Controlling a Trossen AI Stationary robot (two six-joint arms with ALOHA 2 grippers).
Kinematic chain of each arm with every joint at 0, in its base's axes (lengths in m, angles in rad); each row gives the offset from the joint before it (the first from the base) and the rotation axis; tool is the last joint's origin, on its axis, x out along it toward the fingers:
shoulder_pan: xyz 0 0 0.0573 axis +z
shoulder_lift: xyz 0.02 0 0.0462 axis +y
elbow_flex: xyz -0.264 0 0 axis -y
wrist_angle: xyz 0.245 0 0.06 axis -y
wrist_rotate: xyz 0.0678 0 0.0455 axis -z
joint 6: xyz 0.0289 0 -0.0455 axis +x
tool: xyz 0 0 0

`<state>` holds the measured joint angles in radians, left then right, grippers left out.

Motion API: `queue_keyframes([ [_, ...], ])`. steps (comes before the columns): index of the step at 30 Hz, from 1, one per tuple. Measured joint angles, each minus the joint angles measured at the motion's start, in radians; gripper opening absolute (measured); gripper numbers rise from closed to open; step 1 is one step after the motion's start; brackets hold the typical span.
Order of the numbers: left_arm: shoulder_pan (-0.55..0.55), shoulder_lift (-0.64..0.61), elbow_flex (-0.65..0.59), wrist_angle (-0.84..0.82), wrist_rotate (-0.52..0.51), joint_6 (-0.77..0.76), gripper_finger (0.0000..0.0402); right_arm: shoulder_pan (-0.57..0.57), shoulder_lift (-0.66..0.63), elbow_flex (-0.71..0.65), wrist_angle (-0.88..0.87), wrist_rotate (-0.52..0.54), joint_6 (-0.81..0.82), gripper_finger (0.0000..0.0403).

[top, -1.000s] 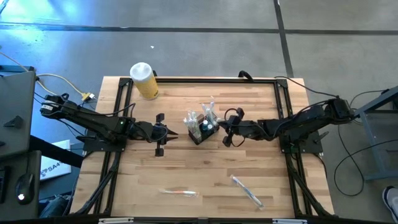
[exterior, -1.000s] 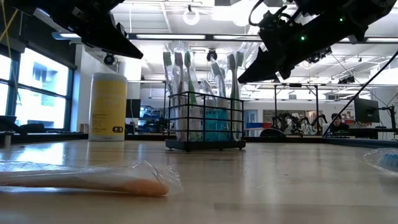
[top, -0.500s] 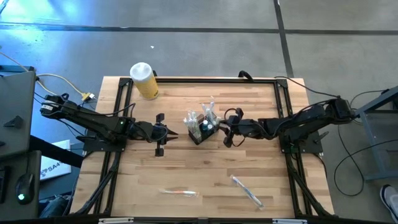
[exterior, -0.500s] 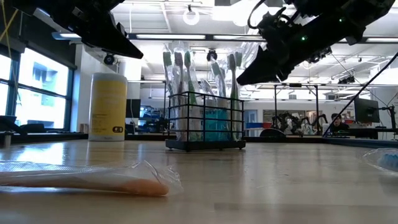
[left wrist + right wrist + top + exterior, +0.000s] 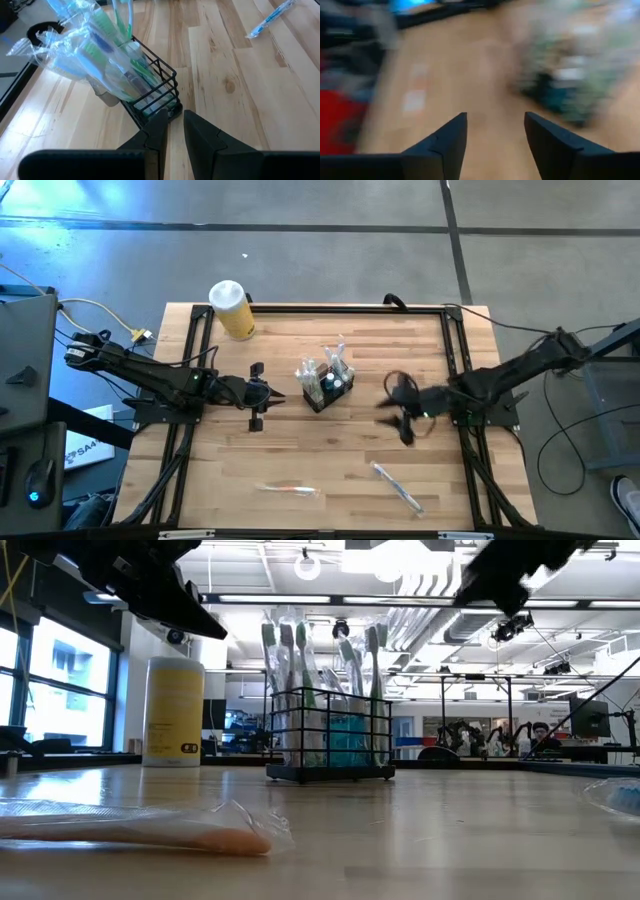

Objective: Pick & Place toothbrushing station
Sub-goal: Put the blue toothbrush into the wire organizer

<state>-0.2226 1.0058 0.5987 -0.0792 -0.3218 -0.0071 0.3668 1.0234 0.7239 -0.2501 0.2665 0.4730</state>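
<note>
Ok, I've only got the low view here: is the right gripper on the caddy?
Observer: No. From above, the right gripper hangs apart from the caddy, on its own arm's side.
Operator: Anything in its fingers?
Observer: Nothing. Its wrist view shows the fingers open, with only bare wood between them.
Operator: And the left one?
Observer: The left gripper is on the caddy's other side, pointing at its base, with a gap between them from above.
</note>
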Motion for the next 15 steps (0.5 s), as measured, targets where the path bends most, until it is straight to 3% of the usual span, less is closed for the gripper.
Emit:
queue_keyframes([
  [4,0.0,0.0,0.0,0.001,0.0,-0.002,0.0058,0.144,0.019,0.015,0.058,-0.158,0.094,0.0165],
  [11,0.0,0.0,0.0,0.012,0.0,-0.024,0.0058,0.26,0.155,0.017,0.108,-0.141,0.444,0.0136],
  [15,0.0,0.0,0.0,0.02,0.0,-0.024,0.0058,0.259,0.262,0.015,0.066,-0.224,0.712,0.0129],
])
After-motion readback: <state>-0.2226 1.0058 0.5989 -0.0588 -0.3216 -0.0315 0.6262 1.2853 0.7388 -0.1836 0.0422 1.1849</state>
